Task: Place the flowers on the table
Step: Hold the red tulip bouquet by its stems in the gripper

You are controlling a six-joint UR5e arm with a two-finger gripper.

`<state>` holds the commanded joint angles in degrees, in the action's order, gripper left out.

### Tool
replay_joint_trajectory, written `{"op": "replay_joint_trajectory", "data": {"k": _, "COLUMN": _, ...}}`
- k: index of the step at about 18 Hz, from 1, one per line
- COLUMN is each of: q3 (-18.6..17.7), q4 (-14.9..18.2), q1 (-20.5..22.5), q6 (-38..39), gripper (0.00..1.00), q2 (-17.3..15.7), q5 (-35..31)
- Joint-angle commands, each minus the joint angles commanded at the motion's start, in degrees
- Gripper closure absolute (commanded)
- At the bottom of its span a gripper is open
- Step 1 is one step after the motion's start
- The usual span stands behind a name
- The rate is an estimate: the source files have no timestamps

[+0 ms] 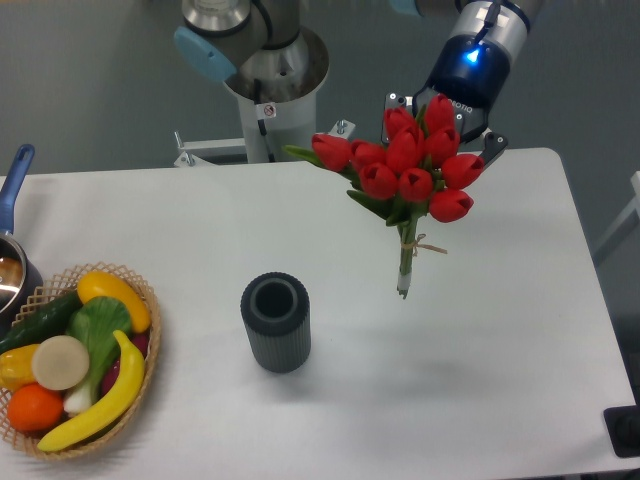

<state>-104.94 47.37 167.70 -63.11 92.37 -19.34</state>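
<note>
A: Well, how is the bunch oriented?

B: The flowers (pixel 410 165) are carried nearly upright. The red heads are uppermost, right at the hand (pixel 445 125), and the stems run downward from it, leaning very slightly to the left in the camera view. So the long axis is close to vertical, heads up, cut ends down.

A: And the hand itself?

B: It is seen at the upper right, mostly hidden behind the tulip heads. Two dark fingers (pixel 493 143) can be made out on either side of the bunch, and the bunch is gripped between them near the blooms. The exact contact is covered by the petals.

A: Where are the stem ends?

B: Directly below the hand, over the desk (pixel 480 360). The tips are held well above the white surface, not touching it. A tan string (pixel 425 245) is tied around the stems below the heads.

A: What else is seen?

B: A dark ribbed vase (pixel 276 322) is standing upright on the desk, below the hand and to its left in the picture, apart from the stems. Farther to that side, at the desk's edge, a wicker basket (pixel 150 350) of fruit and vegetables is set, well apart from the hand.
</note>
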Motion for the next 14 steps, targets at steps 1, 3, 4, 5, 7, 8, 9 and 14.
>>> {"op": "replay_joint_trajectory", "data": {"k": 1, "q3": -0.3, "q4": 0.0, "q1": -0.2, "q6": -0.3, "gripper": 0.52, "q2": -0.3, "q5": -0.3}}
{"op": "replay_joint_trajectory", "data": {"k": 3, "q3": -0.6, "q4": 0.2, "q1": -0.4, "q6": -0.8, "gripper": 0.52, "q2": -0.4, "q5": -0.8}}
{"op": "replay_joint_trajectory", "data": {"k": 4, "q3": -0.7, "q4": 0.2, "q1": -0.4, "q6": -0.8, "gripper": 0.52, "q2": -0.4, "q5": -1.2}}
{"op": "replay_joint_trajectory", "data": {"k": 5, "q3": -0.7, "q4": 0.1, "q1": -0.3, "q6": -0.9, "gripper": 0.52, "q2": -0.4, "q5": -1.3}}
{"op": "replay_joint_trajectory", "data": {"k": 7, "q3": -1.1, "q4": 0.2, "q1": 0.4, "q6": -0.9, "gripper": 0.52, "q2": -0.7, "q5": -1.4}}
{"op": "replay_joint_trajectory", "data": {"k": 8, "q3": -1.1, "q4": 0.3, "q1": 0.5, "q6": -0.7, "gripper": 0.52, "q2": -1.0, "q5": -1.6}}
{"op": "replay_joint_trajectory", "data": {"k": 9, "q3": -1.1, "q4": 0.4, "q1": 0.5, "q6": -0.6, "gripper": 0.52, "q2": -1.5, "q5": -1.8}}
{"op": "replay_joint_trajectory", "data": {"k": 14, "q3": -1.8, "q4": 0.5, "q1": 0.1, "q6": 1.7, "gripper": 0.52, "q2": -5.3, "q5": -12.0}}
